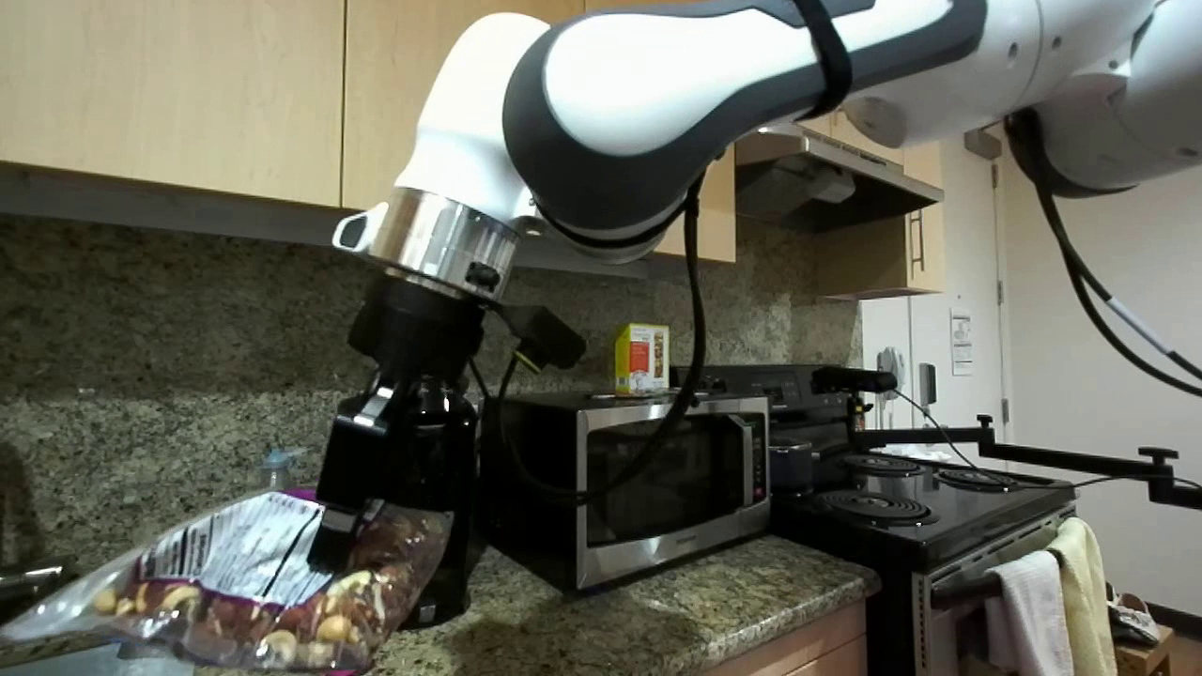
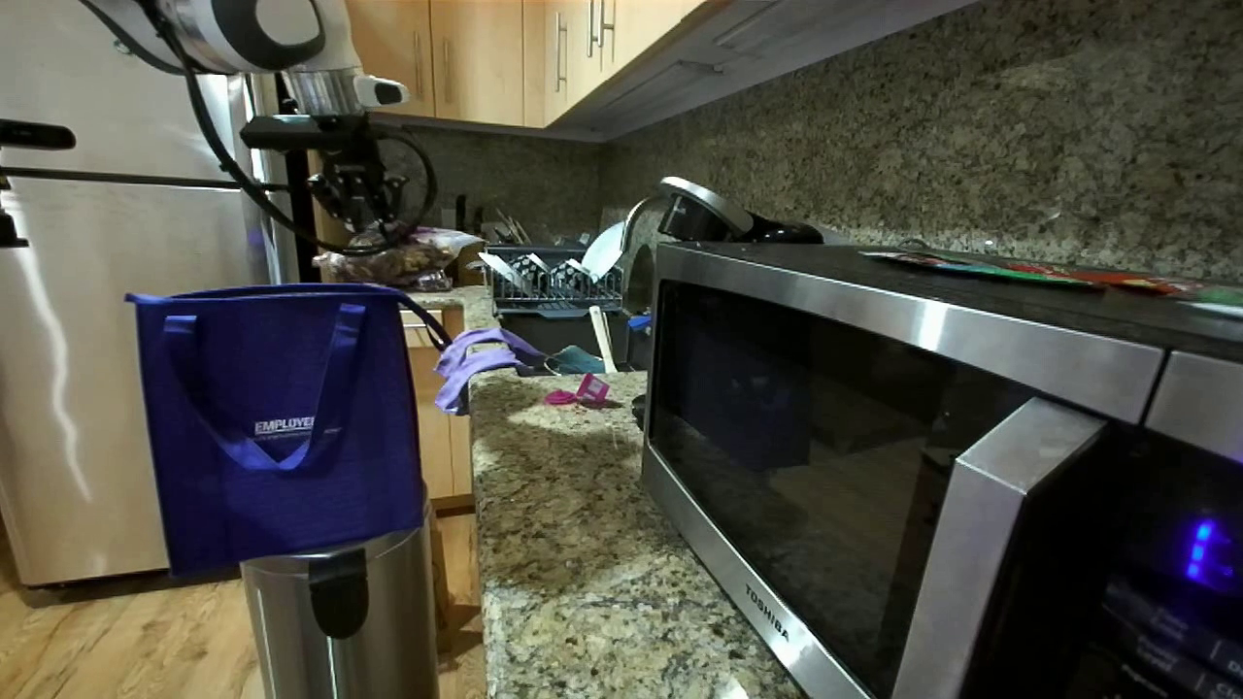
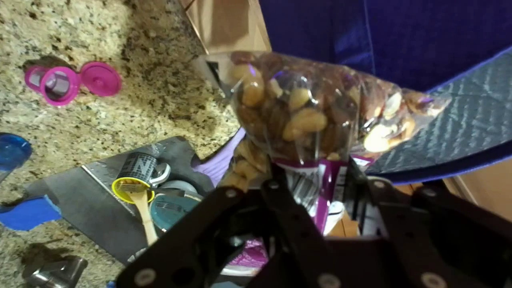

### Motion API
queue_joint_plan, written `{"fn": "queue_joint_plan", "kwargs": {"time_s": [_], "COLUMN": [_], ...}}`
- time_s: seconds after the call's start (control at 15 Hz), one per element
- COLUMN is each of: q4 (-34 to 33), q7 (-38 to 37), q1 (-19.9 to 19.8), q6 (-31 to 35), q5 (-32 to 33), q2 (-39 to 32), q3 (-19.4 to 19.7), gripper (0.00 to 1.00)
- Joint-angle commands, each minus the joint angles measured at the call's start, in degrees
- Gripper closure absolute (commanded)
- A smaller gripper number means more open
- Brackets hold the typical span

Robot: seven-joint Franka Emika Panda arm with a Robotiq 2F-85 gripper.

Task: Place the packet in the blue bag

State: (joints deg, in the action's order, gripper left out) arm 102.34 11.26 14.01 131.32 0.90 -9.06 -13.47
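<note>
Packet [image 3: 302, 116], pinched between the jaws

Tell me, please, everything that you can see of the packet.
The packet is a bulging pouch of what looks like clear, shiny plastic, filled with mixed nuts, with a white panel of dark print and purple trim. The hand grips it from above, and it hangs tilted in the air; in an exterior view, a flatter, clear end spreads away from the nuts. In the wrist view it partly hides the blue bag; whether they touch cannot be told.
</note>
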Motion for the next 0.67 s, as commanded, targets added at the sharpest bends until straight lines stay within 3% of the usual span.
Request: {"fn": "queue_joint_plan", "kwargs": {"time_s": [0.0, 0.13, 0.2, 0.6], "q4": [0.55, 1.57, 1.69, 5.91], "q7": [-0.12, -0.11, -0.11, 18.65], "q1": [0.28, 0.8, 0.82, -0.97], "q6": [-0.23, -0.09, -0.02, 10.74], "q5": [0.13, 0.14, 0.14, -14.65], "q2": [0.03, 0.03, 0.03, 1.64], "q3": [-0.54, -0.9, -0.9, -4.79], "gripper": [0.64, 0.64, 0.89, 0.89]}}
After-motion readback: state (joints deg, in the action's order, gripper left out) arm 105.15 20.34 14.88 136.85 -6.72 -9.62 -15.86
